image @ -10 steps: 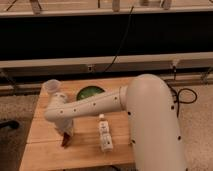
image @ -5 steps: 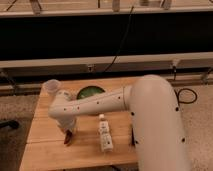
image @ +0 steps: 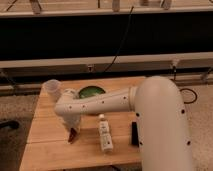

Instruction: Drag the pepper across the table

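Observation:
The pepper [image: 73, 134] is a small dark-red chili held in my gripper over the light wooden table [image: 55, 150], left of centre. My white arm reaches from the right across the table, and my gripper [image: 73, 128] points down right over the pepper, holding its top. The pepper's upper end is hidden under the gripper.
A white bottle [image: 104, 134] lies on the table just right of the pepper. A black rectangular device [image: 134, 134] lies further right. A green plate [image: 90, 93] and a translucent cup [image: 52, 89] stand at the back left. A dark wall with cables runs behind the table.
The gripper and pepper have shifted slightly to the right, toward the bottle. The bottle, plate and cup have not moved.

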Motion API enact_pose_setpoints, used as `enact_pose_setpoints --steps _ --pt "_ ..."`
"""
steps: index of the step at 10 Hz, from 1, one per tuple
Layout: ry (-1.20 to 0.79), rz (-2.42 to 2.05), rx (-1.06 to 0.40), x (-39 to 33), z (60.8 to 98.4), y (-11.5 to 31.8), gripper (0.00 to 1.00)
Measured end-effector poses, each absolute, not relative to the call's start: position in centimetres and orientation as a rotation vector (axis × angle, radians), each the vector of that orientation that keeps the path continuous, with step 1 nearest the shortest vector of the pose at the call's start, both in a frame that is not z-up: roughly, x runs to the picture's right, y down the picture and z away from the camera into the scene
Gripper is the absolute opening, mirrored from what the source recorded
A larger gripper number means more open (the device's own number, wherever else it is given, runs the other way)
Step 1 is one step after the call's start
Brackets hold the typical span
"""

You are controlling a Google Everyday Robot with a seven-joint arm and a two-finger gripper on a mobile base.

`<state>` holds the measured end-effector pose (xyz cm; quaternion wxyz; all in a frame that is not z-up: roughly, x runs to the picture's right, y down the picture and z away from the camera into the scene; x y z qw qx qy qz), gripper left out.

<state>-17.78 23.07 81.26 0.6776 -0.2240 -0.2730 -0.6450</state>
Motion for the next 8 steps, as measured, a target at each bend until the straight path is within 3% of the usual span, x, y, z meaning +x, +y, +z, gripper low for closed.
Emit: enact_pose_setpoints --steps 8 --pt "-0.598 -1.480 -0.521 -14.4 82.1 21.7 0.00"
